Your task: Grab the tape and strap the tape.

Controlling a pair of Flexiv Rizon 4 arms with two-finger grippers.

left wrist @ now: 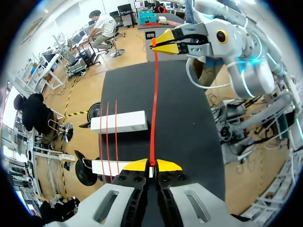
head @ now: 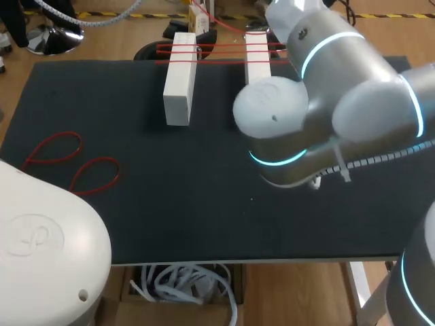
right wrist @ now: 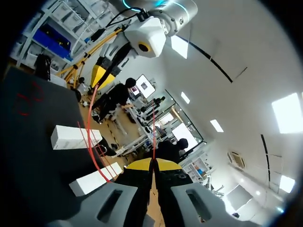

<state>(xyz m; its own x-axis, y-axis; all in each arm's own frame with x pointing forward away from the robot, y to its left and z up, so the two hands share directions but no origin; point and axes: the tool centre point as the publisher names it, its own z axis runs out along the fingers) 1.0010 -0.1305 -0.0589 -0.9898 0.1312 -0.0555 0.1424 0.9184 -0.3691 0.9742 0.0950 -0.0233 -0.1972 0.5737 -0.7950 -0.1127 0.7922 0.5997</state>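
A red strap (left wrist: 154, 104) is stretched in the air between my two grippers. In the left wrist view my left gripper (left wrist: 152, 163) is shut on its near end, and my right gripper (left wrist: 162, 42) pinches the far end. From the right wrist view, my right gripper (right wrist: 152, 163) is shut on the strap (right wrist: 90, 127), which curves off to my left gripper (right wrist: 100, 78). Below stand two white blocks (head: 181, 78) (head: 257, 58) with red straps (head: 217, 49) lying across both. In the head view my right arm (head: 319, 102) hides its own gripper, and my left gripper is out of frame past the top edge.
Two loose red strap loops (head: 54, 151) (head: 98, 173) lie on the left part of the black mat (head: 170, 210). The white blocks stand near the mat's far edge. My left arm's base (head: 41, 244) fills the near left corner.
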